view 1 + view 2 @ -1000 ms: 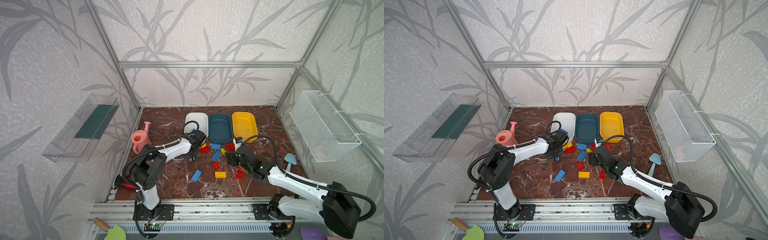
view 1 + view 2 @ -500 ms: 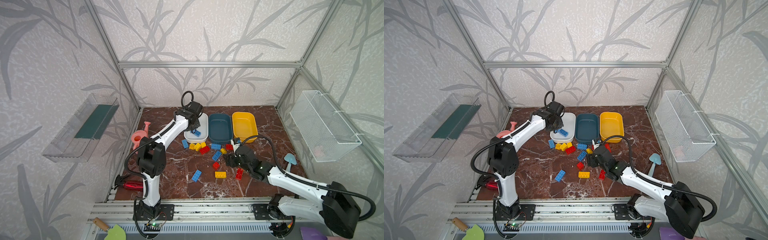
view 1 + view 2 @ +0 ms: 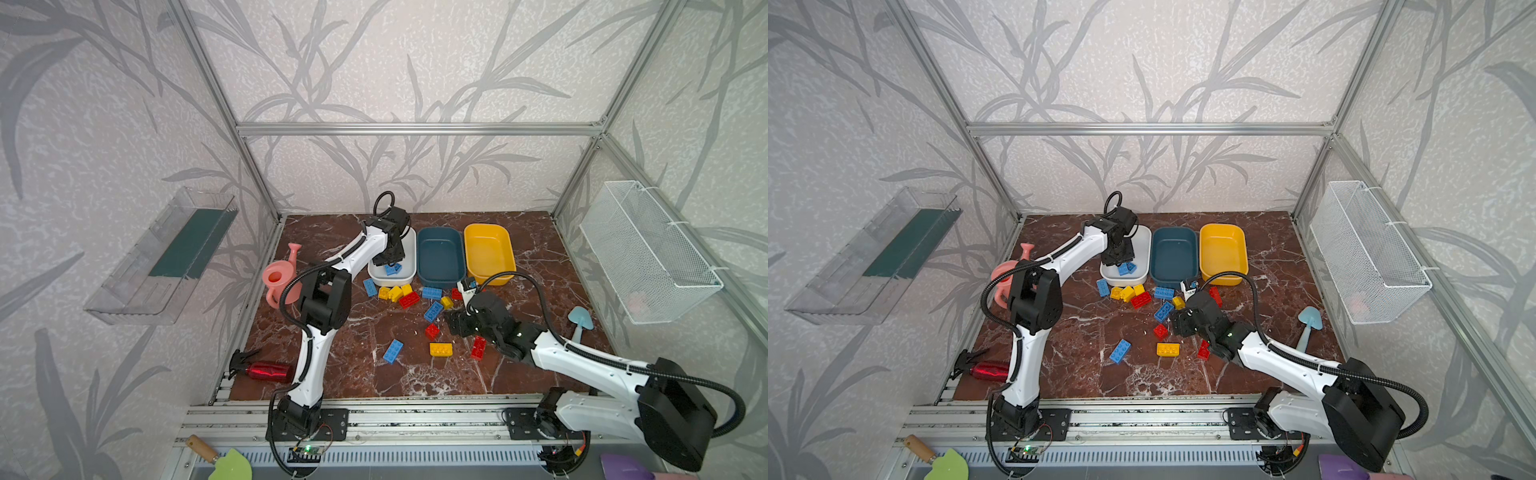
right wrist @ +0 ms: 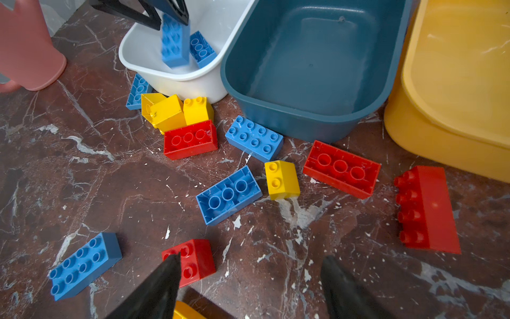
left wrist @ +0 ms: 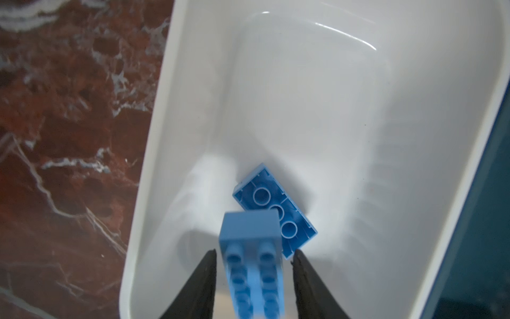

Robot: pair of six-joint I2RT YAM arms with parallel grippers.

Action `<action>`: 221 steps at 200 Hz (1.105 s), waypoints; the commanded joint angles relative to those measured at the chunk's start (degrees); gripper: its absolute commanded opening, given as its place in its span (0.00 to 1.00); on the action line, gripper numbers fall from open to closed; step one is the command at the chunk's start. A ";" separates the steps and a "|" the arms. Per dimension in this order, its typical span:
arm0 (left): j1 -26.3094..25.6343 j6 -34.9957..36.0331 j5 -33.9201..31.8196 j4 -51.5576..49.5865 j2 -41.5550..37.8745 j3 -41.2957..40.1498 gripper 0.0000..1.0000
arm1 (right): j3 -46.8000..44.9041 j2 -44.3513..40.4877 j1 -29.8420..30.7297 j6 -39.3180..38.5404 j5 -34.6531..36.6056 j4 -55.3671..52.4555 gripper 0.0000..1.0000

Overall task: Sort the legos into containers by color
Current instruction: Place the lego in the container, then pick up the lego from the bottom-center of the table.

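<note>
A pink can point(image 3: 276, 282) stands left of the white tub point(image 3: 390, 281), just below centre in both top views. Over it the left gripper point(image 5: 254, 250), jaws parted, loosely flanks a blurred blue brick point(image 5: 248, 229), on end, above a second brick point(image 5: 265, 193) lying studs-down inside. The teal tub point(image 3: 440, 253) and yellow tub point(image 3: 488, 249) are bare. The right gripper point(image 4: 251, 287), open, hovers by a red brick point(image 4: 193, 259) among loose bricks point(image 4: 254, 138).
</note>
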 commanded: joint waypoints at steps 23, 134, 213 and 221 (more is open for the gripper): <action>0.36 1.43 -0.42 -2.79 -3.98 2.57 0.72 | 2.17 0.06 1.66 -4.35 -3.55 -0.82 0.82; 0.24 2.90 1.62 6.33 -51.03 -34.94 0.83 | 16.30 8.40 22.73 -8.57 0.27 -20.14 0.92; 0.28 4.96 -1.94 7.15 -83.17 -61.20 0.84 | 21.91 22.61 29.63 -13.27 -4.99 -18.89 0.99; 0.23 5.14 -2.39 6.79 -85.19 -62.16 0.85 | 23.02 24.08 29.60 -13.97 -5.40 -19.25 0.99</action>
